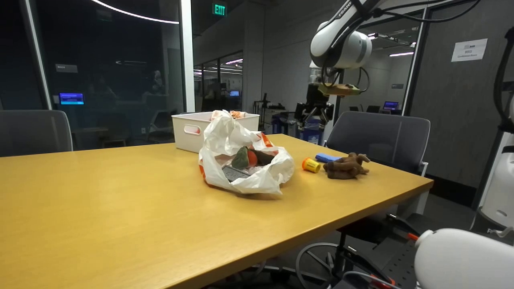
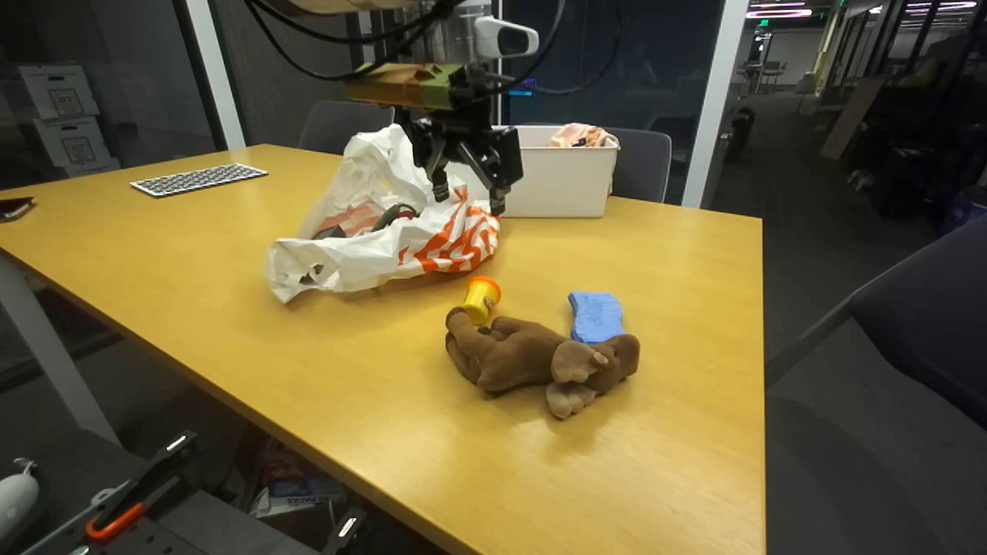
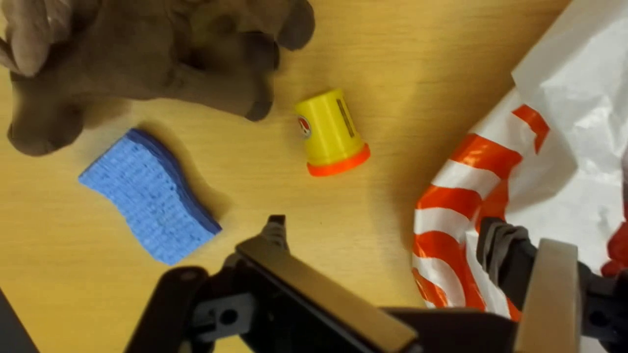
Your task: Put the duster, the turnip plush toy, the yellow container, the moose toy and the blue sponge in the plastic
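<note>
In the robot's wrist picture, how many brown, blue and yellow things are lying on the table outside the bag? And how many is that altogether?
Brown: 1, the moose toy
Blue: 1, the sponge
Yellow: 1, the tub
Total: 3

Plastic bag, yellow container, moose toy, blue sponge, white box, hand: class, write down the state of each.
Plastic bag, open, partly filled
Yellow container, lying on its side, capped
Moose toy, lying on the table
Blue sponge, flat on the table
White box, open-topped, contents showing
Hand, open, empty
</note>
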